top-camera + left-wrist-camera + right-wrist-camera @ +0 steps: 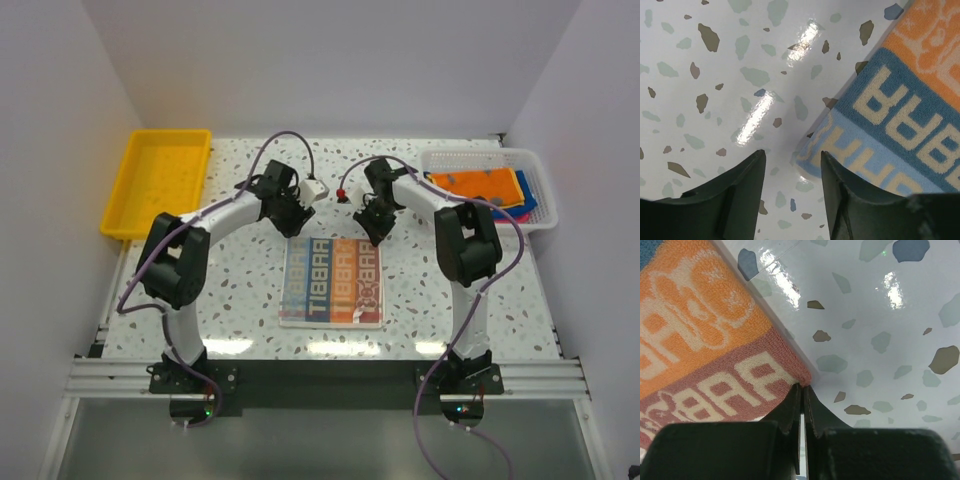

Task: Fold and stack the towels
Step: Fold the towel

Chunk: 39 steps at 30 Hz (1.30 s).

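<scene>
While the orange-blue, white-printed cloth towel [333, 282] lies flat:
left end effector [792, 156] spread; right end effector [803, 386] pressed together at its corner.

The light is bright and even, coming from overhead. White glare streaks lie on the glossy table [760, 112] in both wrist views. Shadows are faint and focus is sharp.

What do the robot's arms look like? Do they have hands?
The left arm and right arm are white tubes with chunky black joints. Thin purple cables loop along them. No hands: each ends in two dark, wedge-shaped fingers.
</scene>
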Each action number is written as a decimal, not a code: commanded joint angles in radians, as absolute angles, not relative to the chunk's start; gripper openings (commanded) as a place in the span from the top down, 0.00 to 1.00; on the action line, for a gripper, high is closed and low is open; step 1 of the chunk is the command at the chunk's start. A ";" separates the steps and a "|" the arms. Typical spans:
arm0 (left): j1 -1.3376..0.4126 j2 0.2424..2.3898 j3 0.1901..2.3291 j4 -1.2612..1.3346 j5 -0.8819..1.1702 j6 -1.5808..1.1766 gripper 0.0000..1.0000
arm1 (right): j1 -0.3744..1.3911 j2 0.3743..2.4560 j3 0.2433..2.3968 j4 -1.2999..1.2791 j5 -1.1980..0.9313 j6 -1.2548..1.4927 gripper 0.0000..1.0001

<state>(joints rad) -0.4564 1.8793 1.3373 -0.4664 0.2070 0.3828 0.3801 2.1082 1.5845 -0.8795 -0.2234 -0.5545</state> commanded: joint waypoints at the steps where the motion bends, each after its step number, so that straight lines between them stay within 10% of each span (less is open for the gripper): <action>1: -0.440 1.913 1.390 -0.523 0.261 0.422 0.51 | 0.376 2.123 1.606 -0.893 -0.207 -0.601 1.00; 5: -0.437 1.933 1.385 -0.528 0.268 0.422 0.62 | 0.377 2.126 1.597 -0.885 -0.206 -0.601 1.00; 24: -0.439 2.023 1.342 -0.546 0.215 0.407 0.54 | 0.377 2.129 1.575 -0.870 -0.192 -0.597 1.00; 39: -0.437 2.079 1.348 -0.578 0.169 0.407 1.00 | 0.377 2.105 1.583 -0.838 -0.160 -0.572 1.00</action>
<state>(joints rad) -0.4454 2.0033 1.3746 -0.5121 0.2222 0.4030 0.3801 2.1082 1.5826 -0.8700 -0.2188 -0.5549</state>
